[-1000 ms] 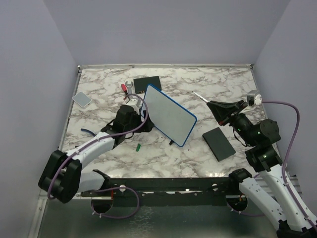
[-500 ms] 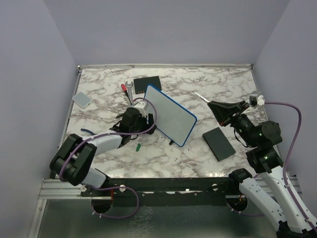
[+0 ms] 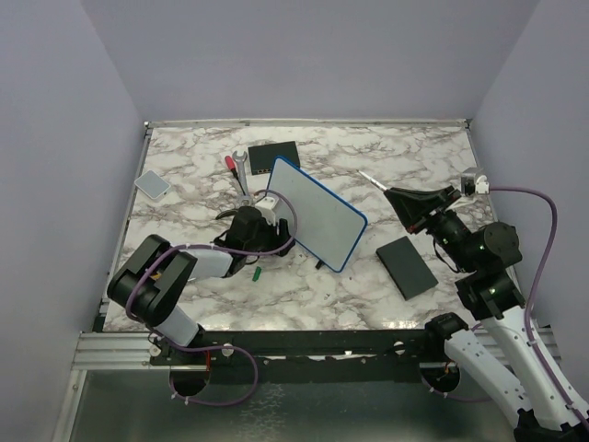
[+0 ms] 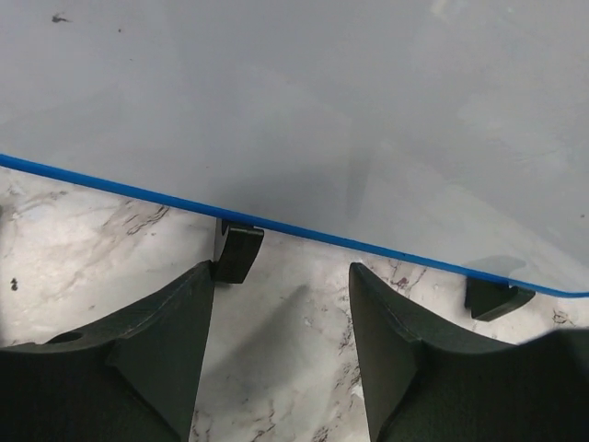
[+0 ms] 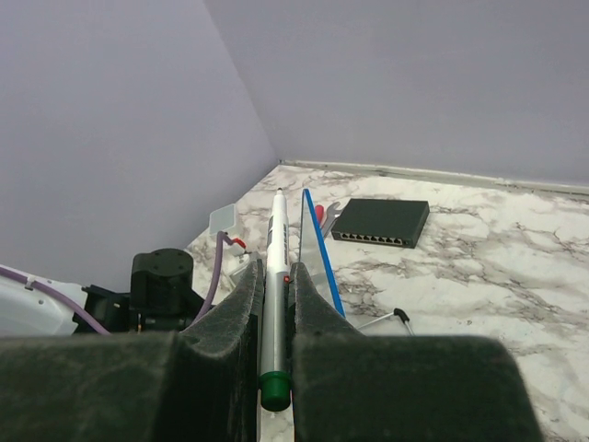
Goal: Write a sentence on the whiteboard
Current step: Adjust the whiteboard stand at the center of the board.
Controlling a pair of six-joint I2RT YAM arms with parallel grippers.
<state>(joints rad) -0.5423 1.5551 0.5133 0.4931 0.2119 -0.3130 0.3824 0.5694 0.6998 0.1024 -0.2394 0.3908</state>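
Left arm has swung in: the left hand (image 4: 283, 276) now sits at the lower blue rim of the whiteboard (image 3: 317, 214). Its fingers have narrowed but are apart with nothing between them, and the left one is against or just beside a black foot (image 4: 237, 253). Board stands tilted on the tabletop (image 4: 83, 249), directly ahead of that hand. Right hand (image 3: 405, 201) unmoved, clamped on the marker (image 5: 273, 267), board off to one side of its tip. Board face blank, nothing written yet. Looks like bracing the board before writing.
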